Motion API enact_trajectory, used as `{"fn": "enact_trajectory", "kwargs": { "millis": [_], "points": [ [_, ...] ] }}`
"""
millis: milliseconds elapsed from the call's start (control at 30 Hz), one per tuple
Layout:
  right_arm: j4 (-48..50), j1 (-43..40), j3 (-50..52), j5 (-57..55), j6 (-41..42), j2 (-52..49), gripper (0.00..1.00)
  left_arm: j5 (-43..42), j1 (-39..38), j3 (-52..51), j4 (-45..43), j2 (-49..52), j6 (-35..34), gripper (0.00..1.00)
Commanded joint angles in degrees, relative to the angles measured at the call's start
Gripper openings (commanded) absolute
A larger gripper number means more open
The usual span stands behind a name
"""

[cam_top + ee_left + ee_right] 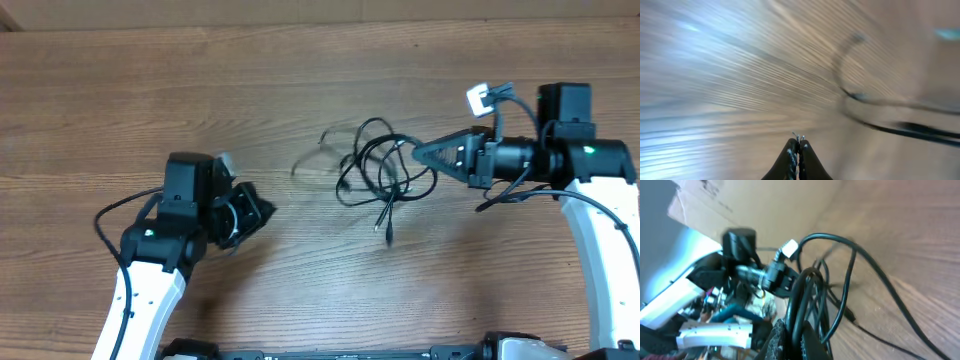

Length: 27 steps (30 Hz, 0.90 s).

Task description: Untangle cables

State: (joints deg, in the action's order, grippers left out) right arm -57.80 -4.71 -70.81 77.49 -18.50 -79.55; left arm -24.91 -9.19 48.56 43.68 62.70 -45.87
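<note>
The black cables (378,165) form a tangle of loops at the table's middle, with one plug end (388,236) trailing toward the front. My right gripper (416,152) is shut on several strands at the tangle's right side. In the right wrist view the strands (805,295) pass between its jaws (799,332) and loop out over the wood. My left gripper (262,210) is shut and empty, left of the tangle and apart from it. The left wrist view is blurred. It shows shut jaws (799,146) and a cable (875,102) lying ahead to the right.
The wooden table (120,90) fills the view. A faint blurred cable strand (318,150) shows at the tangle's left. The left arm (665,324) appears beyond the cables in the right wrist view, with cardboard (755,205) behind it.
</note>
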Motion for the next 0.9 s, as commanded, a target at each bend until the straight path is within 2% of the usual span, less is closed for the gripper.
{"fn": "enact_trajectory", "kwargs": {
  "millis": [0,133,233,300,367,433,467,533,633,800,867],
  "points": [
    [0.46,-1.11,-0.72,5.14,-1.22,1.33,0.04,12.48,0.28,-0.39,2.34,-0.07,0.15,0.04],
    [0.46,-1.11,-0.72,5.11,-1.22,1.33,0.04,16.90,0.28,-0.39,5.68,-0.07,-4.17,0.04],
    [0.15,-1.01,-0.72,5.11,-0.98,1.33,0.04,17.40,0.28,-0.39,5.35,-0.07,-4.52,0.05],
    [-1.31,-0.61,-0.72,4.94,-1.03,1.33,0.04,15.80,0.26,-0.39,4.11,-0.07,-4.50,0.15],
    [-2.73,0.11,-0.72,2.86,-1.03,1.33,0.04,10.58,0.26,-0.39,1.60,-0.07,-3.76,0.35],
    [-3.34,1.01,-0.72,-1.25,-0.98,1.33,0.04,2.21,0.20,-0.39,-3.28,-0.07,1.01,0.60],
    [-3.52,1.36,-0.70,-2.75,-0.94,1.31,0.04,-3.21,0.15,-0.39,-6.43,-0.07,4.28,0.77],
    [-3.63,1.92,-0.70,-3.78,-0.09,1.27,0.04,-12.48,0.17,-0.39,-11.41,-0.07,7.48,0.99],
    [-3.56,2.10,-0.70,-3.76,0.52,1.27,0.04,-20.22,0.15,-0.39,-15.63,-0.07,7.61,1.00],
    [-3.65,2.27,-0.70,-3.67,0.79,1.27,0.04,-20.52,-0.63,-0.46,-13.20,0.59,5.57,0.83],
    [-3.65,2.67,-0.70,-3.67,0.79,1.27,0.04,-19.71,-1.90,-0.46,-13.11,1.38,3.34,0.82]
  ]
}}
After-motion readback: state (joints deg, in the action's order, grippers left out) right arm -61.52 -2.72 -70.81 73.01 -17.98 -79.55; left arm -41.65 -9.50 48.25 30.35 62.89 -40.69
